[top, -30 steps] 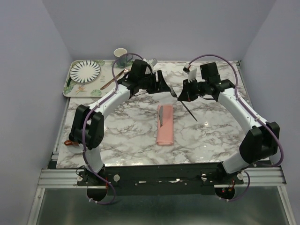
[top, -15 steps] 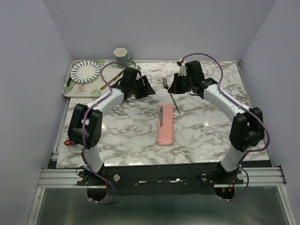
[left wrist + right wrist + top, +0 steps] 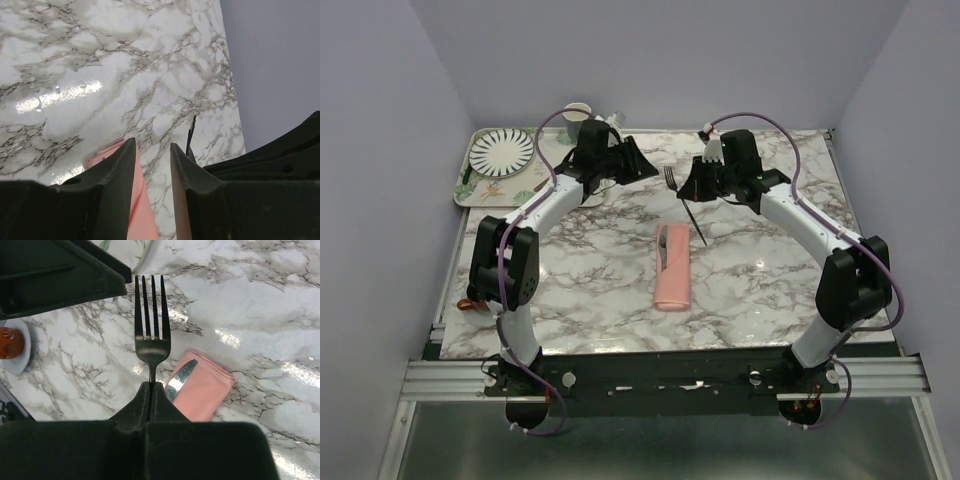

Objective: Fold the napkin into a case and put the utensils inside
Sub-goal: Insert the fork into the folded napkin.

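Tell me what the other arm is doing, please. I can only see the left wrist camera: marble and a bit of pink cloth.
Observer: The right gripper is shut on a fork and holds it by the neck, above the table.
Visitor: And what is the pink cloth?
Observer: It is the case, a narrow folded pocket lying flat mid-table. A knife shows at its far end.
Visitor: Is there anything else around?
Observer: A striped plate sits on a tray at the far left corner.
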Robot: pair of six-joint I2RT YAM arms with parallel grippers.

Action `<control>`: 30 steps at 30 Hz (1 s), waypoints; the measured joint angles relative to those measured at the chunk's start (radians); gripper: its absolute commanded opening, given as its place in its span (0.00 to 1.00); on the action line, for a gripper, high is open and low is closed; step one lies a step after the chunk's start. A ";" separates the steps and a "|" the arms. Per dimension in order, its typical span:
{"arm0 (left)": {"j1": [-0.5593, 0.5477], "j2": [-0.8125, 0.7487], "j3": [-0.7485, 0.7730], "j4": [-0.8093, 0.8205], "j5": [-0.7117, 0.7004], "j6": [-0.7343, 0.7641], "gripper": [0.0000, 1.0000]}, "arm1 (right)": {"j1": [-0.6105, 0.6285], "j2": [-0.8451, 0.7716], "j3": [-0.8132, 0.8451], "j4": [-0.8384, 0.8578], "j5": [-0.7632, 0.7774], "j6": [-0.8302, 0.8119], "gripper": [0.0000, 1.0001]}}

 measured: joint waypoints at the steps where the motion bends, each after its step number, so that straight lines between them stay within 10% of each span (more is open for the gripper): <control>1: -0.003 0.008 0.016 0.000 0.008 0.002 0.36 | 0.000 -0.005 -0.002 0.000 -0.016 0.000 0.01; 18: -0.048 0.061 0.056 0.091 0.167 -0.086 0.28 | 0.000 -0.009 -0.005 -0.003 -0.119 -0.005 0.01; 30: -0.017 0.037 0.008 0.049 0.098 -0.054 0.63 | 0.003 0.043 0.037 -0.046 -0.034 -0.008 0.01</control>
